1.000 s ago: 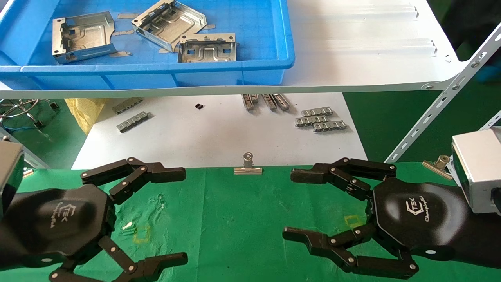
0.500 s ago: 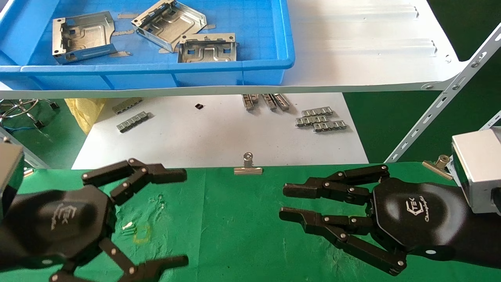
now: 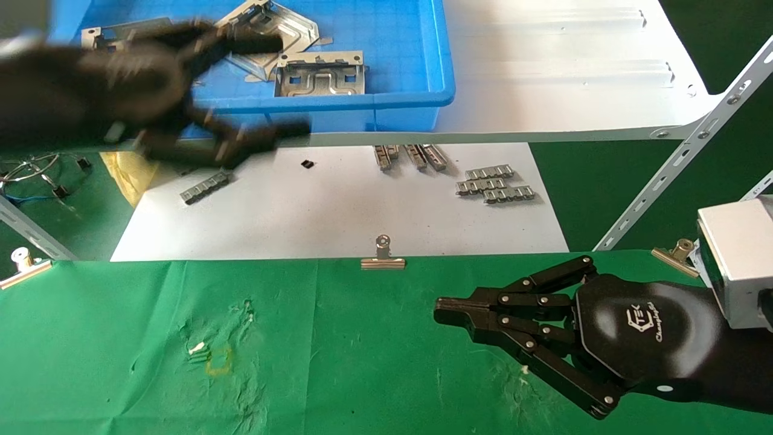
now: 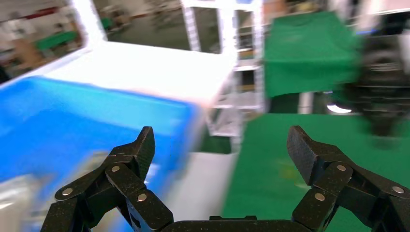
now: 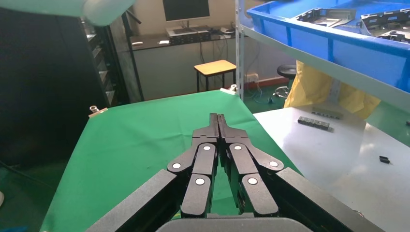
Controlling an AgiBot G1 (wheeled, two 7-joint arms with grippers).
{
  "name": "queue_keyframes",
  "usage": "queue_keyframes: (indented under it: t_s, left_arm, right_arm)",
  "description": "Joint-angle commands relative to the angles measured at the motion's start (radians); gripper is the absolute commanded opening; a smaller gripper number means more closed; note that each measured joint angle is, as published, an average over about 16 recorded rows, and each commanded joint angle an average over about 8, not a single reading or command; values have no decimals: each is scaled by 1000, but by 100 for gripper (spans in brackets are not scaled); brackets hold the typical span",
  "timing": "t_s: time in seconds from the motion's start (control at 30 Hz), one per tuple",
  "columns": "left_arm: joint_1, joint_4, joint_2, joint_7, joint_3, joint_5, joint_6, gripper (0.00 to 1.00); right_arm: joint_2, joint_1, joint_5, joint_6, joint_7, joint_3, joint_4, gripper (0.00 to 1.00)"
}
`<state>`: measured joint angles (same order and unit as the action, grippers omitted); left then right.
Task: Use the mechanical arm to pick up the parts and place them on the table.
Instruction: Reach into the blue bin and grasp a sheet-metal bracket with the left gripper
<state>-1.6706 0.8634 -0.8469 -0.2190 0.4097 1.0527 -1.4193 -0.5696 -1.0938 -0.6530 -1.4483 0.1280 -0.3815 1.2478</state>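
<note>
A: What's in the blue bin?

B: From my head camera, three parts: one lies flat near the bin's front wall, one sits tilted behind it, and a third is mostly hidden by my left gripper. They're silver, square, with upturned edges, embossed grooves and square cutouts. The bin stands on the white shelf board.

A: Left gripper?

B: It's blurred, up at the bin's front edge, fingers spread wide and empty. The left wrist view shows both fingers apart, blue bin on one side, green counter on the other.

A: Right?

B: My right gripper is high over the green counter, fingers pressed together and holding nothing. Like the head camera, the right wrist view shows the tips meeting. It also catches a stool beyond the counter.

A: Below the shelf?

B: Grey ribbed strips lie on the white sheet, and a binder clip sits on the counter's edge.
</note>
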Motion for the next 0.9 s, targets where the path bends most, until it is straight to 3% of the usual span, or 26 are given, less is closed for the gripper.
queue_keyframes:
  t_s: [0.03, 0.23, 0.43, 0.5, 0.7, 0.73, 0.9]
  left_arm:
    - [-84, -113, -53, 16, 28, 62, 12, 100]
    - [-239, -433, -202, 105, 82, 201, 198, 100]
    - [-332, -624, -306, 166, 115, 287, 403, 100]
    - [-352, -665, -329, 179, 125, 306, 444, 82]
    - [-392, -759, -371, 190, 145, 341, 504, 7]
    - [-397, -770, -375, 189, 147, 345, 509, 1]
    - [-413, -816, -384, 180, 156, 358, 526, 0]
  right_arm:
    - [0, 0, 0, 0, 0, 0, 0, 0]
    - [0, 0, 0, 0, 0, 0, 0, 0]
    - [0, 0, 0, 0, 0, 0, 0, 0]
    - [0, 0, 0, 0, 0, 0, 0, 0]
    - [0, 0, 0, 0, 0, 0, 0, 3]
    - [0, 0, 0, 0, 0, 0, 0, 4]
    - [0, 0, 0, 0, 0, 0, 0, 9]
